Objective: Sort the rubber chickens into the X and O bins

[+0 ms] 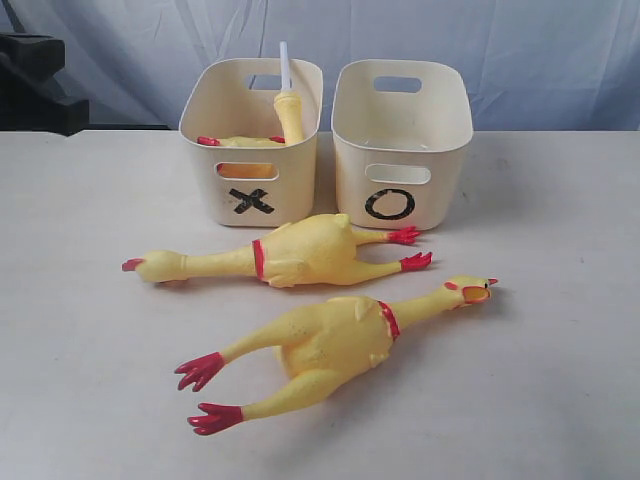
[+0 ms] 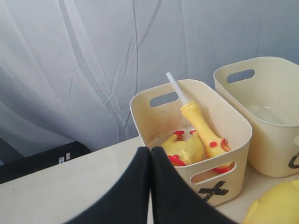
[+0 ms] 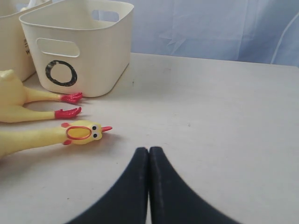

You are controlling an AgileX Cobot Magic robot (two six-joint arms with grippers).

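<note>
The X bin (image 1: 252, 180) holds two rubber chickens: one lying low (image 2: 184, 149) and one leaning up (image 2: 201, 128) with a white tube (image 1: 285, 65) sticking out. The O bin (image 1: 400, 185) beside it shows nothing inside. Two more chickens lie on the table in front of the bins: the farther one (image 1: 290, 252) with its head to the left, the nearer one (image 1: 330, 345) with its head to the right. Only my left gripper appears in the exterior view. My left gripper (image 2: 150, 149) is shut and empty high up to the left of the X bin. My right gripper (image 3: 149, 150) is shut and empty, near the nearer chicken's head (image 3: 81, 133).
A pale table (image 1: 560, 330) carries everything. A grey-blue curtain (image 1: 500, 50) hangs behind the bins. The dark shape at the top left of the exterior view is my left gripper.
</note>
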